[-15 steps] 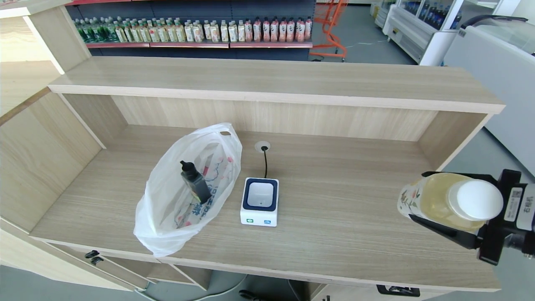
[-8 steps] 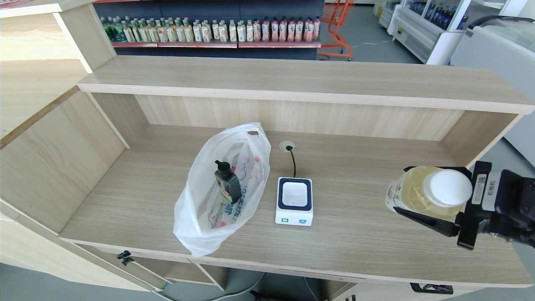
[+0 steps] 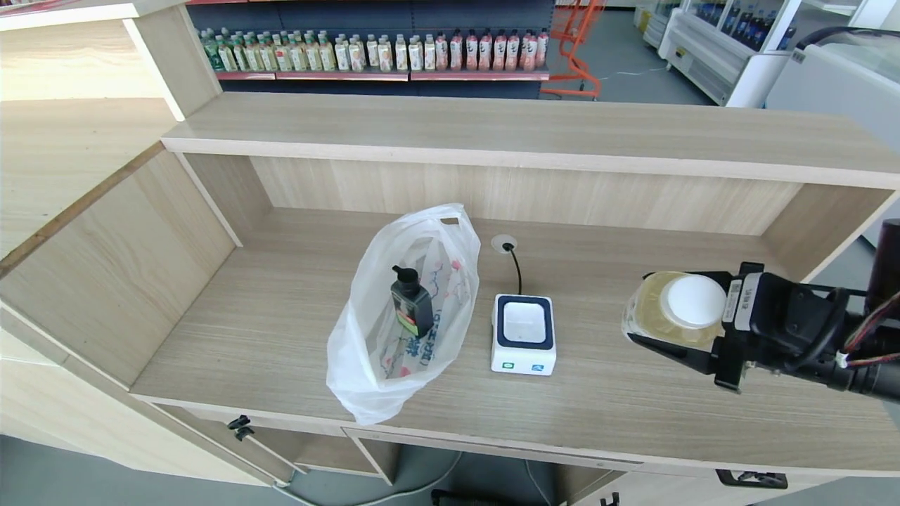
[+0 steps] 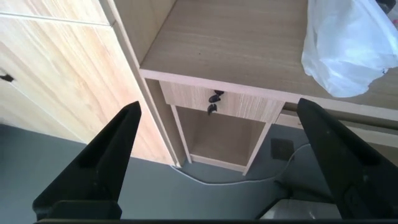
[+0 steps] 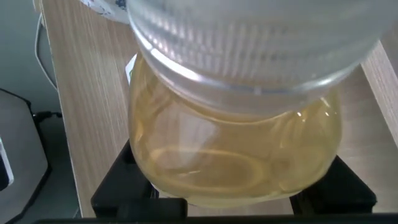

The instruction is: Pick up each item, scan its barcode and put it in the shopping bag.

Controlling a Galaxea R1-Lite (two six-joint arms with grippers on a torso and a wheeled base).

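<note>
Left gripper (image 4: pixel 219 106): fingers spread wide, nothing between them. It hangs off the near left corner of the wooden counter (image 3: pixel 281 316), over grey floor, facing a drawer (image 4: pixel 217 102) with a key in its lock.

White plastic shopping bag (image 3: pixel 365 365): lies mouth-up on the counter, at 9 o'clock of the scanner and just beside it. Inside are a dark pump bottle (image 3: pixel 412 309), standing nearly upright, and a printed packet (image 3: pixel 422 348) beside it. The packet has blue characters and a pink pattern, too small to read.

Barcode scanner (image 3: pixel 523 334): white box, dark blue frame round its window, with a green and a blue sticker on the front face. Its black cable (image 3: pixel 517 270) runs to a grommet (image 3: pixel 504 244) at 12 o'clock.

Drink bottle (image 3: pixel 692 301): at 3 o'clock of the scanner, well apart, held above the counter. Pale yellow liquid, white cap, flower-print label on its side. Right gripper (image 3: pixel 657 316) is clamped round its body, one black finger on each side. The scanner stands between bottle and bag.

Behind the counter, at 12 o'clock: shelves of bottled drinks (image 3: pixel 380 53), an orange rack (image 3: pixel 576 42), chest freezers (image 3: pixel 830 63).
</note>
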